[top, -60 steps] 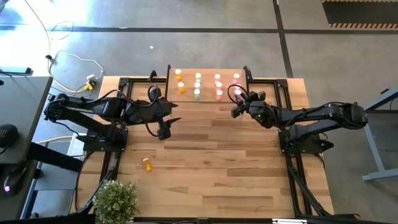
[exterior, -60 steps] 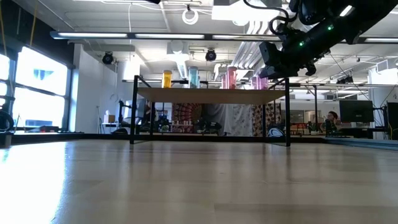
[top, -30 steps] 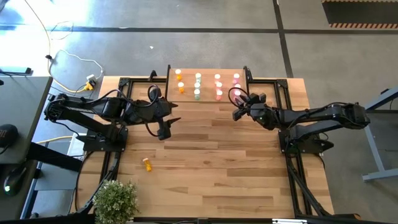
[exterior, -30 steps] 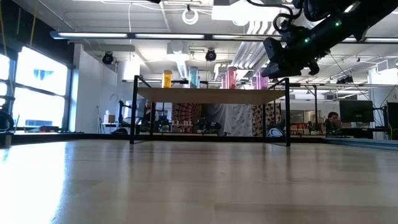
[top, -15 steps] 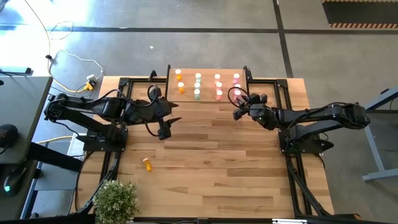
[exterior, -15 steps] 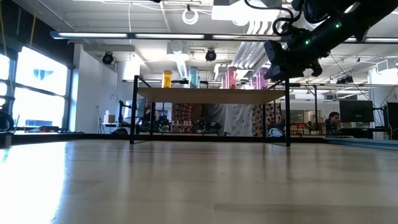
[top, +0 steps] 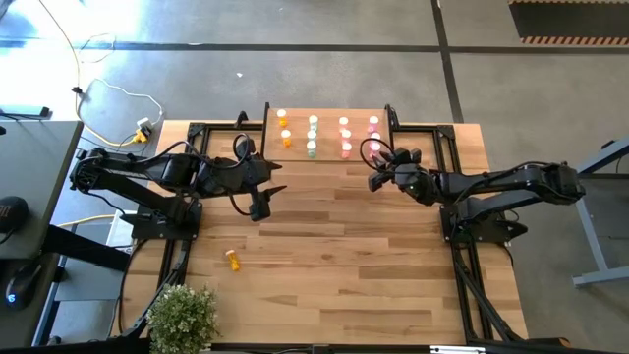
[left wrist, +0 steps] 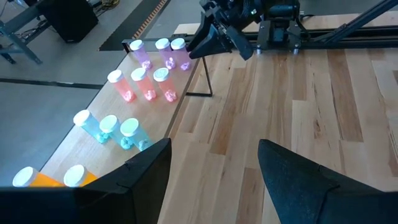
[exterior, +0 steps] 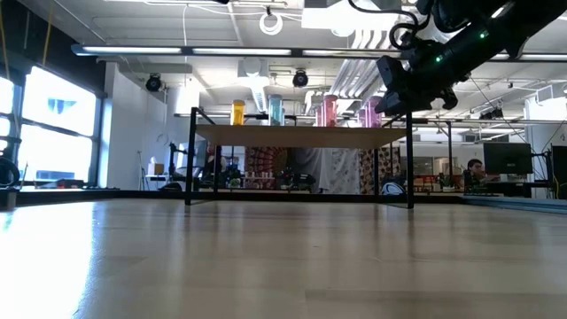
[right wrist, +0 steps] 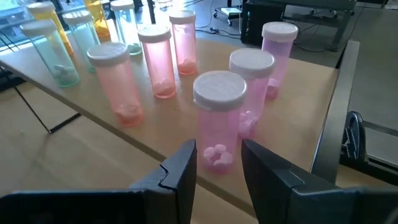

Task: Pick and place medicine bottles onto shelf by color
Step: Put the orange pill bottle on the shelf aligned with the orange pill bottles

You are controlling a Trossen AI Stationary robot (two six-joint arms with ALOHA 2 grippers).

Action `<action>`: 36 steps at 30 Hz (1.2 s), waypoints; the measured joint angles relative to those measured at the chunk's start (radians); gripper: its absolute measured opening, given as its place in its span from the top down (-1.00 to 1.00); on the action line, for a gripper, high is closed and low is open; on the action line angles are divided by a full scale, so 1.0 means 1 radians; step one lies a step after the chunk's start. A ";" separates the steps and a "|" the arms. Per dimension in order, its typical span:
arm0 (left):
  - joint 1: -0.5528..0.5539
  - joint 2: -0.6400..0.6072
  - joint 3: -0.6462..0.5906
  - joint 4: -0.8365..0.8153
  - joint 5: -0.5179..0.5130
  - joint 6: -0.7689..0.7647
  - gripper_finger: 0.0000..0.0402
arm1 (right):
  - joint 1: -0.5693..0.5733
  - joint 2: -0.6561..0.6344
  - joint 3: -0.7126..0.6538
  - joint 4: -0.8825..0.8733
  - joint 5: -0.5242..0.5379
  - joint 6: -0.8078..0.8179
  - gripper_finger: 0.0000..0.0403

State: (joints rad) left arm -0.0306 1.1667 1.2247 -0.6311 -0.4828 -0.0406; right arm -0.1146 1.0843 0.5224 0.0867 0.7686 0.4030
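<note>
1. Bottles (top: 313, 136) stand on the shelf (top: 329, 152) in colour rows: orange, green, salmon, pink.
2. One orange bottle (top: 233, 260) lies on the counter (top: 344, 256), near the plant (top: 183, 317).
3. The right gripper (right wrist: 217, 163) sits at the shelf's pink corner, jaws parted on either side of the nearest pink bottle (right wrist: 219, 118), not gripping it.
4. The left gripper (left wrist: 211, 180) hovers over the counter just beside the shelf, jaws released and holding nothing.
</note>
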 joint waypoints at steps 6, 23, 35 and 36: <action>0.000 0.000 0.000 0.000 0.000 0.000 -0.14 | 0.032 -0.038 0.001 -0.006 -0.011 0.007 0.41; 0.000 0.000 0.000 -0.127 0.102 -0.171 -0.14 | 0.156 -0.060 0.001 -0.104 -0.416 0.472 0.41; -0.104 0.007 0.000 -0.359 0.143 -0.927 -0.14 | 0.213 -0.065 0.001 0.062 -0.491 0.256 0.41; -0.122 0.017 0.000 -0.361 0.142 -0.984 -0.14 | 0.210 -0.070 0.001 0.065 -0.491 0.230 0.41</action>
State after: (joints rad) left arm -0.1529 1.1832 1.2243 -0.9916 -0.3405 -1.0251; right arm 0.0953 1.0139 0.5232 0.1513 0.2775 0.6331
